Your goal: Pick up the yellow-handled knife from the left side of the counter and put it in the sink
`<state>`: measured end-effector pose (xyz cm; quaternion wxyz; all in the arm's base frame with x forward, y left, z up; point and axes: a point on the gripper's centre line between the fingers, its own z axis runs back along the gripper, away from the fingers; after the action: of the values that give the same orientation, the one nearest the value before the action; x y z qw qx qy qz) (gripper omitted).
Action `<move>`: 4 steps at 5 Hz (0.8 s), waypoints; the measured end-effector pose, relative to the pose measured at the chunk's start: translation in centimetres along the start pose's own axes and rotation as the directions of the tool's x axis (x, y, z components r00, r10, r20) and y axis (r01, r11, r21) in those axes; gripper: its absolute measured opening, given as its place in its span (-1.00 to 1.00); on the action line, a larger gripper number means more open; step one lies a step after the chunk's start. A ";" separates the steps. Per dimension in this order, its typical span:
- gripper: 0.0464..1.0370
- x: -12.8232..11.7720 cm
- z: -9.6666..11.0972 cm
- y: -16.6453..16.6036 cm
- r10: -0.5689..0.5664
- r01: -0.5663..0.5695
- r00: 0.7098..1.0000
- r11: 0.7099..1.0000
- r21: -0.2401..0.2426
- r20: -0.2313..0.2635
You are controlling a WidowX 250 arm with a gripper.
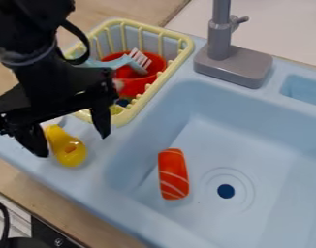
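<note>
1. My black two-finger gripper (pixel 73 145) hangs over the near left part of the view, its two fingers spread wide apart with their tips pointing down. I am gripping nothing.
2. Under me, in the gap between my fingers as the camera sees it, lies a glossy yellow plastic toy, rounded like a pear (pixel 62 144), with a small orange patch on its wider end. It rests on its side on the flat ledge of the sink, outside the basin. I cannot tell whether either finger touches it.
3. The light blue moulded sink (pixel 209 138) stretches away to the right of me. On its basin floor lies an orange block with curved white stripes (pixel 173 174), well apart from my fingers, and just beside it is the round, dark blue drain hole (pixel 226 191).
4. Just behind me stands a pale yellow slatted plastic basket (pixel 186 46). It holds a round red plastic container (pixel 155 65) and a light blue utensil with white prongs (pixel 125 62), which lies partly across the red one. Something smaller and dark blue sits lower in the basket, partly hidden.
5. A grey faucet with a blocky base (pixel 233 65) stands upright at the back of the sink, and a light wooden counter (pixel 76 208) runs along the sink's near edge.
</note>
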<state>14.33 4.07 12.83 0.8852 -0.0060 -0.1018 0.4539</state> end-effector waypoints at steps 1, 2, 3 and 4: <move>0.92 0.4 -0.7 0.1 0.089 -0.089 0.996 0.996 0.006 -0.010; 0.91 0.3 -1.2 0.5 0.141 -0.141 0.990 0.990 0.020 -0.017; 0.86 0.3 -1.5 0.4 0.146 -0.145 0.989 0.989 0.027 -0.029; 0.38 0.4 -1.8 0.7 0.173 -0.172 0.985 0.985 0.026 -0.027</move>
<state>14.33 5.01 11.05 0.8440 -0.0107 -0.0827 0.5298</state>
